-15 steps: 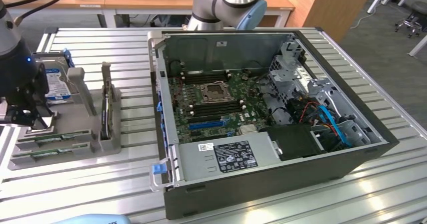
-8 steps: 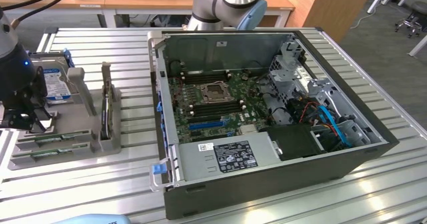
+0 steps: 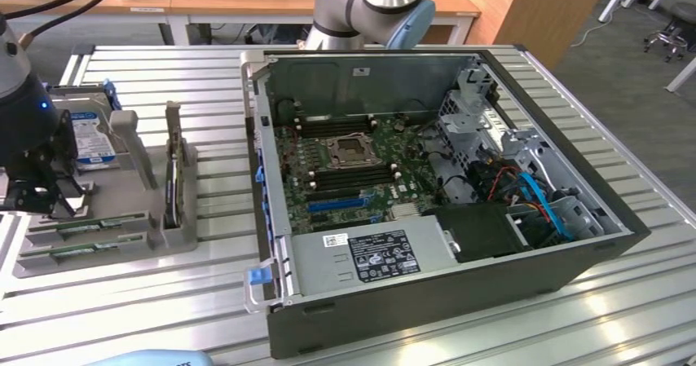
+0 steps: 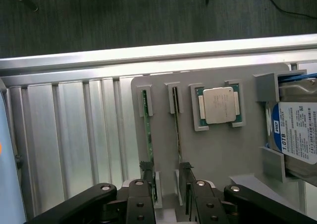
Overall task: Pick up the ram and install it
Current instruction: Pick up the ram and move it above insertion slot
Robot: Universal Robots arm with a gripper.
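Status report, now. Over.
Pincer open, empty, low over the sticks. Ram on edge in gray holder, second stick beside it. No obstruction seen.

Slatted aluminium table (image 3: 163,72), grey parts holder (image 3: 179,229) at the exterior view's left, open computer case (image 3: 435,301) beside it

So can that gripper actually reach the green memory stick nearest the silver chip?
Probably yes. The gripper is right at the grey holder, open, and that ram stick stands on edge with nothing covering it. The other stick sits close beside it and might crowd the grasp.
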